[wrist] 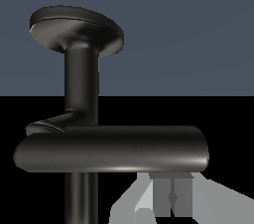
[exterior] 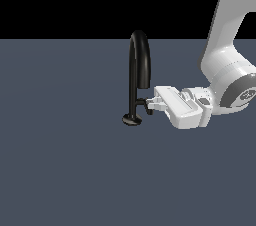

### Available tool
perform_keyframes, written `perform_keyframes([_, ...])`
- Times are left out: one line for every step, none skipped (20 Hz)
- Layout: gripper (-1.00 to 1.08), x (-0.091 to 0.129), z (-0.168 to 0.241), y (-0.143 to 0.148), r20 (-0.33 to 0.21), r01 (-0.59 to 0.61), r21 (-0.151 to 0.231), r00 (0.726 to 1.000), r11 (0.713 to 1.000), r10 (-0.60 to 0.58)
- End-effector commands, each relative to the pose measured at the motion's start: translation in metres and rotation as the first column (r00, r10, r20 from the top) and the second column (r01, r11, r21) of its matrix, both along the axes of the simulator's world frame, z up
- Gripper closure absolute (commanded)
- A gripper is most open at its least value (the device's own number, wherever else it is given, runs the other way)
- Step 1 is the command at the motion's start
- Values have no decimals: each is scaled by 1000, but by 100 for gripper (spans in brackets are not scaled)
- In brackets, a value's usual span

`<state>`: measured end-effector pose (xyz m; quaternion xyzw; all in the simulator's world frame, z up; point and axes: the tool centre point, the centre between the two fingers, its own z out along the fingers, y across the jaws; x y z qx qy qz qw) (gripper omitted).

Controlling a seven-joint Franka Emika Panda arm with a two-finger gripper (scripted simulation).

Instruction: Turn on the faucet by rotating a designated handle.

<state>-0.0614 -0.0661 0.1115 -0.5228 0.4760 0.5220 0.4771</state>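
Note:
The glossy black faucet (exterior: pixel 139 65) stands on its small round base, its tall gooseneck spout arching toward the exterior view's right. The handle (exterior: pixel 145 105), a short bent black lever, juts from the lower stem toward my gripper (exterior: pixel 150 106). The gripper comes in level from the exterior view's right, and its fingertips sit right at the handle's outer end. In the wrist view the handle (wrist: pixel 109 148) fills the frame as a thick bar in front of the stem of the faucet (wrist: pixel 82 84). The gripper (wrist: pixel 172 193) shows behind it with both fingers pressed together, holding nothing.
The faucet stands on a flat dark grey-blue floor (exterior: pixel 65 170). My white arm (exterior: pixel 225 45) reaches down from the exterior view's upper right. No other objects show.

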Motion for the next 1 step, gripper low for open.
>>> perform_keyframes([108, -14, -27, -1, -37, 6, -4, 999, 1000, -6])
